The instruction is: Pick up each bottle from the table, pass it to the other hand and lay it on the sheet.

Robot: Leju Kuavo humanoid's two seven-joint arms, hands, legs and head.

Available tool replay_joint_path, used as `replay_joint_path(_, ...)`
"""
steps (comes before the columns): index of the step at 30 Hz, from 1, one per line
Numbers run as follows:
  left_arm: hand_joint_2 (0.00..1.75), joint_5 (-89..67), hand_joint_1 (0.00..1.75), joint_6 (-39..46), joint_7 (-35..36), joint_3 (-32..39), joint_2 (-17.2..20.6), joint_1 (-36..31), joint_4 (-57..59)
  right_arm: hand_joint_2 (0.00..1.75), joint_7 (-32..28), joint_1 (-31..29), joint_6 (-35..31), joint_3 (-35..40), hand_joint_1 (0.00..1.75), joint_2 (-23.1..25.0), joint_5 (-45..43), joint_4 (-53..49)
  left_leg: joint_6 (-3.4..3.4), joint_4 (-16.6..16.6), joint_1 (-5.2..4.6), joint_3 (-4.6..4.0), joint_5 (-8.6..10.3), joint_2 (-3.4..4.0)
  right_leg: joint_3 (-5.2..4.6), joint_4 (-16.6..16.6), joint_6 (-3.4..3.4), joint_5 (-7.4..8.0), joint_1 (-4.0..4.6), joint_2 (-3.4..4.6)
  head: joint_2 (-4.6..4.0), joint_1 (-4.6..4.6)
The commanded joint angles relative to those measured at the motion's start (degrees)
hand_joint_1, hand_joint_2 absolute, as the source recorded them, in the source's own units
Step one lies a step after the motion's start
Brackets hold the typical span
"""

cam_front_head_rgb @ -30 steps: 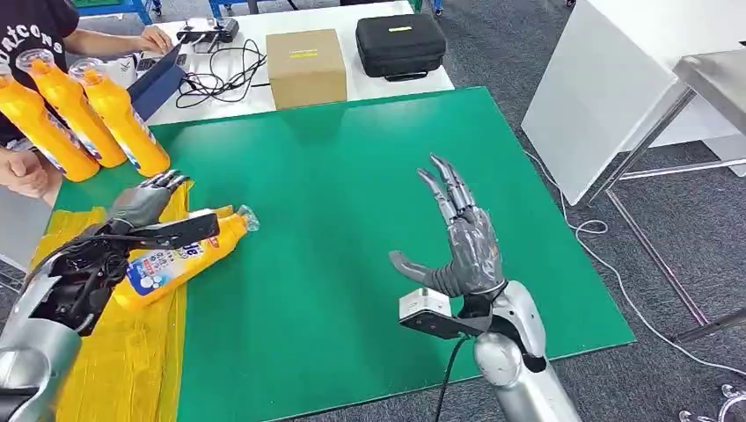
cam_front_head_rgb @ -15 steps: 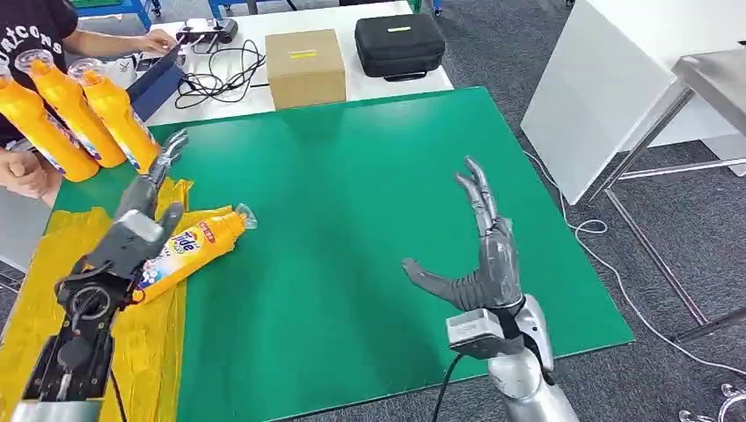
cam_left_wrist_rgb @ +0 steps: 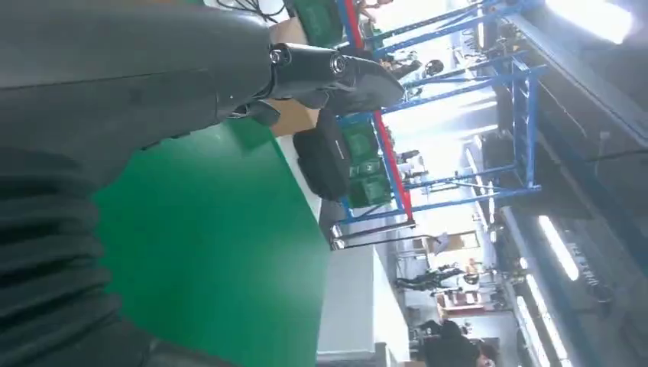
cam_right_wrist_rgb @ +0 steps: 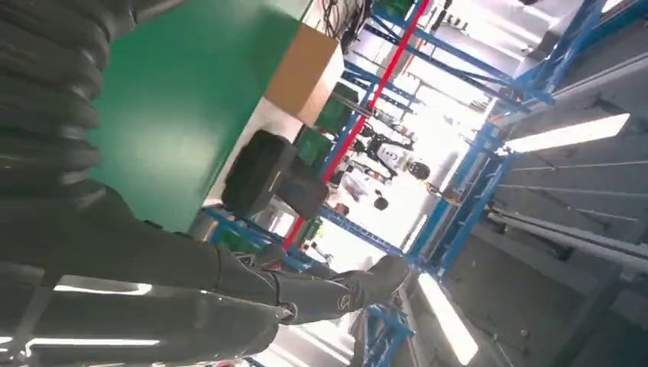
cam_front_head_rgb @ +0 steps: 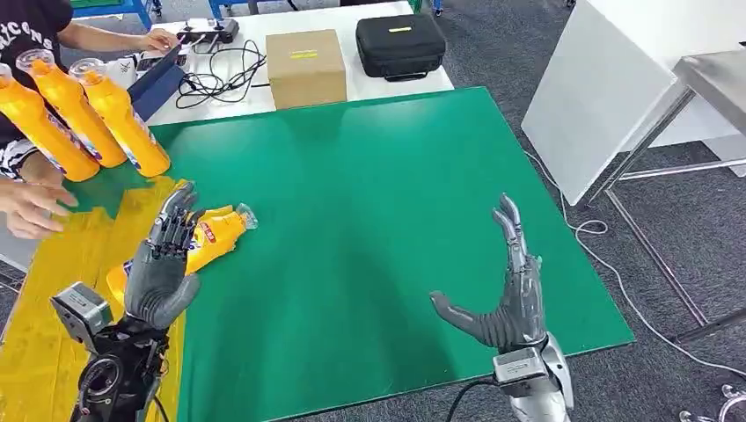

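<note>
Reaching in at the far left edge of the head view, a person's hand (cam_front_head_rgb: 31,207) hovers with fingers spread over the yellow sheet (cam_front_head_rgb: 44,352), which covers the lower left of the green counter (cam_front_head_rgb: 369,193). Above it, in the upper left, three orange bottles (cam_front_head_rgb: 84,110) stand leaning together near the counter's back edge. Right of the person's hand, the robot's left hand (cam_front_head_rgb: 163,264) is raised, fingers extended and apart, holding nothing. Just behind it a fourth bottle (cam_front_head_rgb: 215,233) lies on its side, its body over the sheet's right edge and its clear cap pointing right onto the green. Whether the left hand touches that bottle cannot be told. At top centre, on a white counter (cam_front_head_rgb: 369,79) behind the green one, sit a cardboard box (cam_front_head_rgb: 305,66) and, to its right, a black case (cam_front_head_rgb: 400,44). In the lower right, the right hand (cam_front_head_rgb: 506,294) is held upright above the green surface, thumb out to the left, fingers straight and apart, empty.
</note>
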Motion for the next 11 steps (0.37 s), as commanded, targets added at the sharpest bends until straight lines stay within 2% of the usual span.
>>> replay_joint_path(1, 1.75, 3.0, 0.0, -0.6, 0.2, -2.2, -2.2, 1.7, 5.6, 1.75, -1.7, 3.4, 1.4, -2.1, 0.0, 1.9, -1.5, 1.1, -0.1, -0.1, 0.04, 0.44, -0.18, -0.03, 0.47, -0.1, -0.07, -0.21, 0.06, -0.13, 0.0, 0.0)
replay_joint_path(3, 1.75, 4.0, 0.0, 0.2, -0.6, -1.8, -3.0, 1.5, 6.5, 1.75, -1.1, 3.1, 1.6, -2.3, 0.0, 1.9, -1.8, 1.3, -0.2, 0.0, 0.13, 0.83, -0.46, 0.07, 0.89, 0.0, -0.13, -0.46, 0.16, -0.12, 0.0, 0.0)
replay_joint_path(8, 1.75, 6.6, 0.0, 1.0, 0.5, -1.1, -4.0, 0.9, 8.7, 1.75, -0.3, 2.3, 2.4, -2.6, 0.0, 1.7, -2.6, 2.0, -0.06, -0.1, 0.02, 0.22, -0.07, 0.0, 0.23, -0.1, -0.03, -0.08, 0.03, -0.09, 0.0, 0.0)
replay_joint_path(10, 1.75, 6.7, 0.0, 1.4, 0.4, -0.9, -4.2, 1.6, 8.6, 1.75, -0.4, 1.3, 3.0, -2.2, 0.0, 1.7, -2.6, 2.9, -0.11, 0.0, 0.05, 0.5, -0.2, 0.08, 0.51, -0.1, -0.06, -0.18, 0.07, -0.06, 0.0, 0.0)
replay_joint_path(11, 1.75, 6.7, 0.0, 1.4, 0.4, -0.9, -4.4, 2.0, 8.3, 1.75, -0.3, 0.7, 3.3, -1.9, 0.0, 1.6, -2.6, 3.4, -0.07, -0.1, 0.02, 0.28, -0.09, 0.09, 0.28, -0.1, -0.04, -0.07, 0.02, 0.0, 0.0, 0.0)
